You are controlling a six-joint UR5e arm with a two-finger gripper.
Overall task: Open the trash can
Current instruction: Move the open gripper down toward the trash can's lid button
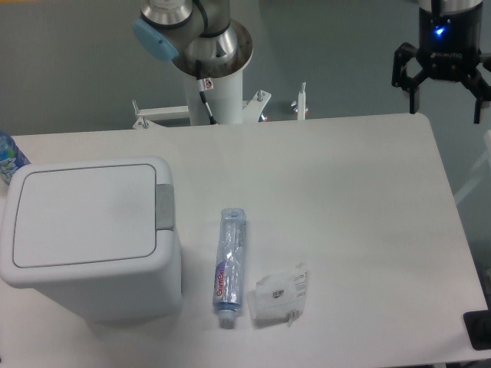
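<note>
Large boxy white plastic trash can [88, 238] sits nearest the camera, front-left on the white tabletop [345, 199], flat square lid [84, 215] fully down. Grey push-button [164, 207] is on the can's right rim, facing the open middle of the tabletop, so my read is it's placed for a straight top-down press with nothing in the way.

Just right of the can: clear empty plastic bottle [229, 264] lying on its side, cap toward the camera, near the can's wall but not touching. Beside that, a crumpled clear plastic wrapper [281, 295] (looks like waiting trash, judging by the task). Neither blocks the button from above.

Black two-finger claw [443, 92] hangs at the far right, above and beyond the tabletop's back-right corner, fingers spread open, holding nothing. Well apart from the can.

Room: wide bare stretch between claw and button, a diagonal run across looks free. Can's left side runs close to the tabletop's left edge, and a blue-labelled bottle [9, 157] peeks in behind it at the left frame border. Arm's white base column [215, 92] stands behind the back edge, centre-left. Lid likely swings up on the left side, away from the button.
</note>
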